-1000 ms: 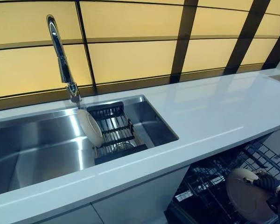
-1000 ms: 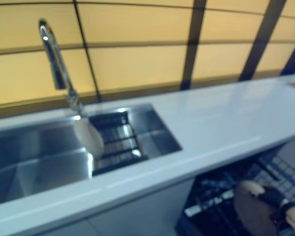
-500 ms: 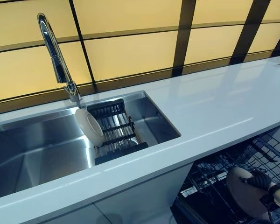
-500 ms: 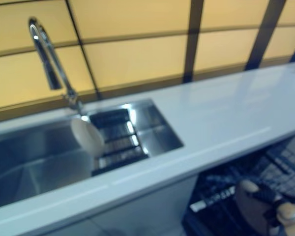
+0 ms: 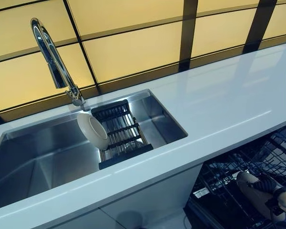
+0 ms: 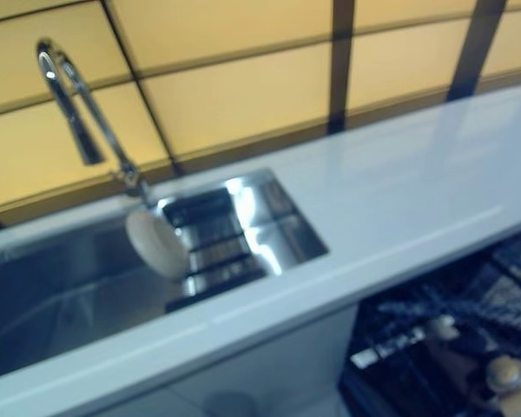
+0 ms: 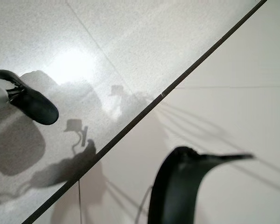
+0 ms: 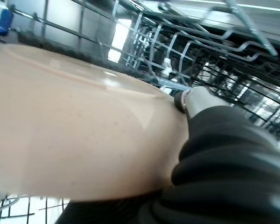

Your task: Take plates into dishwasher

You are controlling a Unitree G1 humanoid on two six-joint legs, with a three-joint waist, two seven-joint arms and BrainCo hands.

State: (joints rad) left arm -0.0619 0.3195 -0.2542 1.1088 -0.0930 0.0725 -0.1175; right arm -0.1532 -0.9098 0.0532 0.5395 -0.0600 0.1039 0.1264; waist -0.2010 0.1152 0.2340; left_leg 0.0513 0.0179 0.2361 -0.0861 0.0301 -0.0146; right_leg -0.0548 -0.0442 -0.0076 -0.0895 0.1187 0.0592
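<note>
Two plates show in the left eye view: a white plate (image 5: 93, 131) stands on edge in the black drying rack (image 5: 119, 136) inside the steel sink (image 5: 33, 157), below the tall faucet (image 5: 52, 59), while a beige plate (image 5: 257, 195) is held by the right hand (image 5: 271, 188) over the open dishwasher rack (image 5: 229, 181) under the white countertop (image 5: 219, 105). The right eye view shows the same scene. The left hand's black fingers appear in the left wrist view, spread wide and empty over the floor tiles. Close up in the right wrist view, the right hand's thumb (image 8: 196, 100) pinches the beige plate's rim, with wire tines beyond.
</note>
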